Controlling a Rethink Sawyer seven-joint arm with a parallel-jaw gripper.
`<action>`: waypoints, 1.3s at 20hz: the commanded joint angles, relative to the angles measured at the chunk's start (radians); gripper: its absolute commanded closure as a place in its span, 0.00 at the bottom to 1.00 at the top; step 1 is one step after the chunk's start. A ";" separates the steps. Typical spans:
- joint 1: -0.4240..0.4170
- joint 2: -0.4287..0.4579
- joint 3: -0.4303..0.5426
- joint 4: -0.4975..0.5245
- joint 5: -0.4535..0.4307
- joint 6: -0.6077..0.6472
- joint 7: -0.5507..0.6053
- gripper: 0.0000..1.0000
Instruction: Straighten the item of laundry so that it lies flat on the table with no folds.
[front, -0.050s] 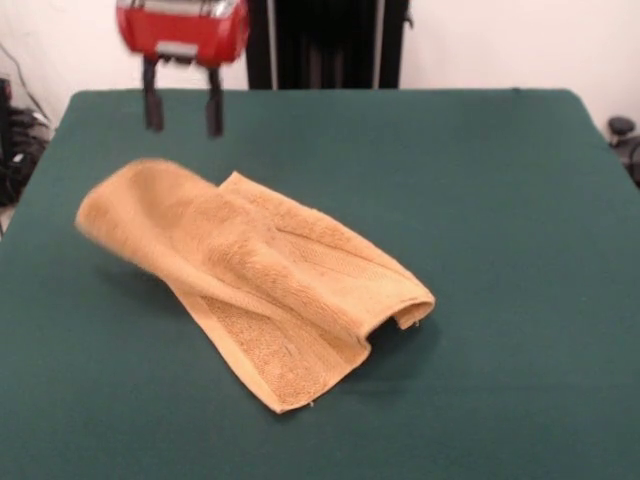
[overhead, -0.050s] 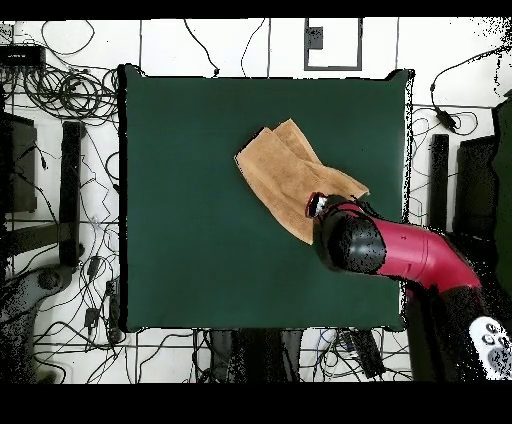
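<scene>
An orange-tan towel (front, -0.050s: 250, 280) lies folded over itself mid-worktop (front, -0.050s: 500, 200). The robot's hand (front, -0.050s: 182, 108) hangs above its far corner, fingers spread, empty; it should probably pinch one corner and pull outward

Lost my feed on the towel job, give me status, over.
Hand open, empty, hanging above the towel's far end. Towel still folded over on itself, not flat. Table bare around it, nothing in the way.
</scene>
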 joint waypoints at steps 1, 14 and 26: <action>0.092 -0.193 0.002 0.137 0.176 0.280 0.173 0.00; 0.164 -0.244 -0.037 0.211 0.326 0.208 0.203 0.00; 0.177 -0.126 -0.013 0.295 0.364 -0.052 0.186 0.00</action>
